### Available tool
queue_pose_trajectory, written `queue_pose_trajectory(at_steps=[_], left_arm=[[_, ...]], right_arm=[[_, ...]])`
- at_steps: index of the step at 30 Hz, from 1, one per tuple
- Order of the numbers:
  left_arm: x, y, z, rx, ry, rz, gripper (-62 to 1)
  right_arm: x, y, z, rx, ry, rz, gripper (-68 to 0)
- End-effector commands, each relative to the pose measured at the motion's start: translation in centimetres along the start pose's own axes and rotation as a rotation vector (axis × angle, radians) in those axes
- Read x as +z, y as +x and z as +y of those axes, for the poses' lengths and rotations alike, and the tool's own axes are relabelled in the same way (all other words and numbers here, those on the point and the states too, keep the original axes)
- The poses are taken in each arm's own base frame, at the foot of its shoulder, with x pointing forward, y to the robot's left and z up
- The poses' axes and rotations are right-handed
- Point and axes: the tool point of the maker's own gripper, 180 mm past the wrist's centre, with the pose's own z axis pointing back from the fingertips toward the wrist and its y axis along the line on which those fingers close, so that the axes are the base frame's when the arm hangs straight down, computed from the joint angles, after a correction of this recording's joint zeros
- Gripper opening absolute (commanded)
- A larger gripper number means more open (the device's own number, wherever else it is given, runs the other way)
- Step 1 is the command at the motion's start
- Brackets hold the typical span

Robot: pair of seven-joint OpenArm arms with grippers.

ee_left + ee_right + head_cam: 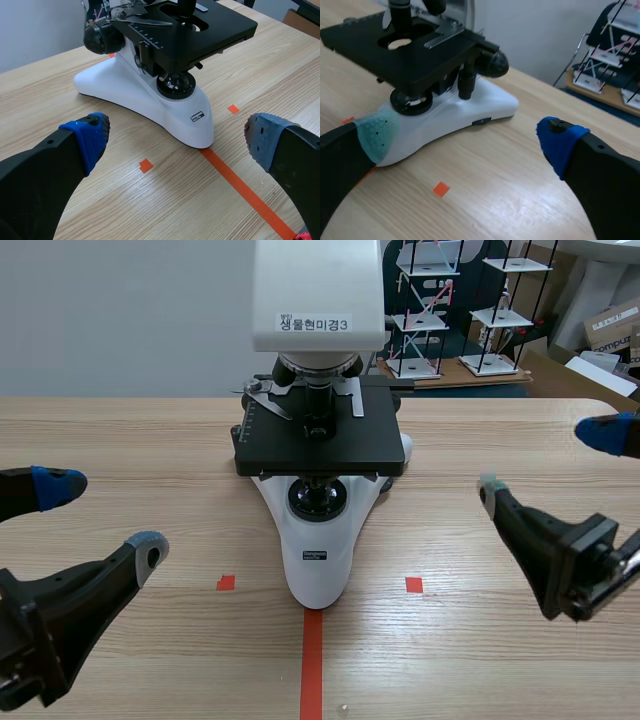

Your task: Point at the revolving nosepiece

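Centrally, revolving nosepiece (318, 367) well apart from open left gripper (105, 518) and open right gripper (550, 460)

We take this for a laboratory or robot test room. A white and black microscope (320, 540) with a printed Korean label on its head stands on a pale wooden table (120, 440) marked with orange-red tape (312, 660). Behind it we see a plain pale wall (120, 320), rod-and-plate frame models (430, 310) and cardboard boxes (612, 328).
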Motion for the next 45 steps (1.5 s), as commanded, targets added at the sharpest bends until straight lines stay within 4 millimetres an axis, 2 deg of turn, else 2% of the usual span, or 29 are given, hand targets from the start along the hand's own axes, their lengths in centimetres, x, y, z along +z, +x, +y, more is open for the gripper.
queue_pose_trajectory(at_steps=[1, 5, 9, 15, 21, 29, 35, 45], left_arm=[[-0.1, 0.9, -0.5, 0.008, -0.010, -0.033, -3.9], [-0.1, 0.9, -0.5, 0.008, -0.010, -0.033, -3.9], [-0.1, 0.9, -0.5, 0.008, -0.010, -0.033, -3.9], [-0.1, 0.9, -0.5, 0.008, -0.009, -0.033, -3.9], [-0.1, 0.9, -0.5, 0.008, -0.009, -0.033, -3.9], [-0.1, 0.9, -0.5, 0.008, -0.010, -0.033, -3.9], [-0.1, 0.9, -0.5, 0.008, -0.009, -0.034, -3.9], [-0.1, 0.9, -0.5, 0.008, -0.010, -0.033, -3.9]], right_arm=[[-0.5, 1.7, -0.6, 0.025, -0.006, -0.054, -17.4], [-1.5, 2.9, -0.8, 0.051, -0.002, -0.100, -34.5], [-3.1, 3.4, -0.1, 0.056, 0.030, -0.136, -48.8], [-5.3, 3.5, 1.2, 0.065, 0.089, -0.174, -63.4], [-6.8, 3.7, 2.3, 0.097, 0.139, -0.233, -65.6], [-8.4, 4.5, 2.4, 0.113, 0.144, -0.293, -65.6], [-8.4, 5.3, 3.2, 0.142, 0.172, -0.343, -66.0], [-8.5, 5.1, 4.0, 0.131, 0.191, -0.337, -66.0]])
